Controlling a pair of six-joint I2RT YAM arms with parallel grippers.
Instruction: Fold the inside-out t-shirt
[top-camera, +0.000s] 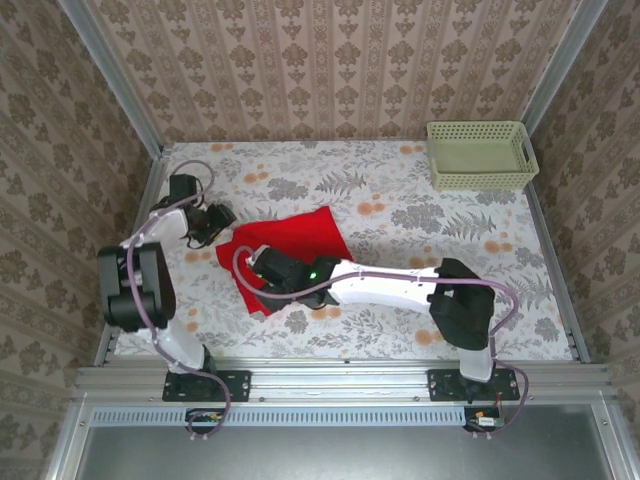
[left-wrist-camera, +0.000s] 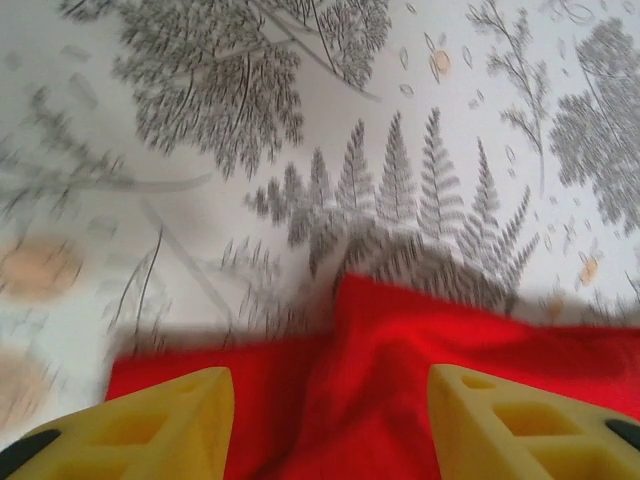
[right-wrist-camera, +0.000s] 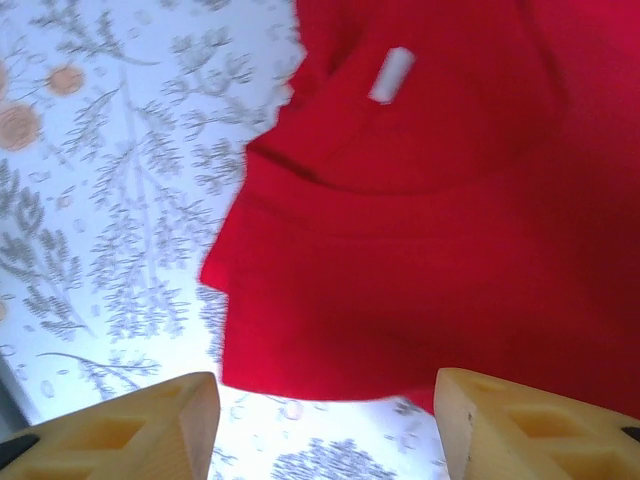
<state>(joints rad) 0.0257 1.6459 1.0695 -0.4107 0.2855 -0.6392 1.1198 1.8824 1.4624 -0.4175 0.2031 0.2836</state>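
My left gripper (left-wrist-camera: 330, 425) is spread wide with nothing pinched. Its yellow fingers (left-wrist-camera: 170, 420) sit either side of a raised ridge of the inside-out t-shirt (top-camera: 300, 238), at the cloth's left edge. My right gripper (right-wrist-camera: 325, 425) is open too, hanging over the near-left part of the same shirt. From there I look down on overlapping red layers and a small white label (right-wrist-camera: 390, 75) on the exposed inner face. The shirt lies left of centre on the floral table (top-camera: 400, 210), already bunched into a rough slanted patch rather than spread flat. My main worry is the layers. If I close either gripper where the cloth is doubled, I judge I could catch more than one thickness, or only the top one. The fold would then come out crooked or drag the whole bundle across the table. A shallow bite on the thin hem near my right fingers could slip free partway through a lift. My two grippers are also close together at this side of the shirt, so a careless sweep by one arm could knock the other or pull the cloth away from it. The left wrist view is blurred, so I cannot judge exactly how high that ridge stands. The pale green basket (top-camera: 480, 180) sits in the far right corner, well apart from the shirt. As far as the top view shows, it has nothing in it.
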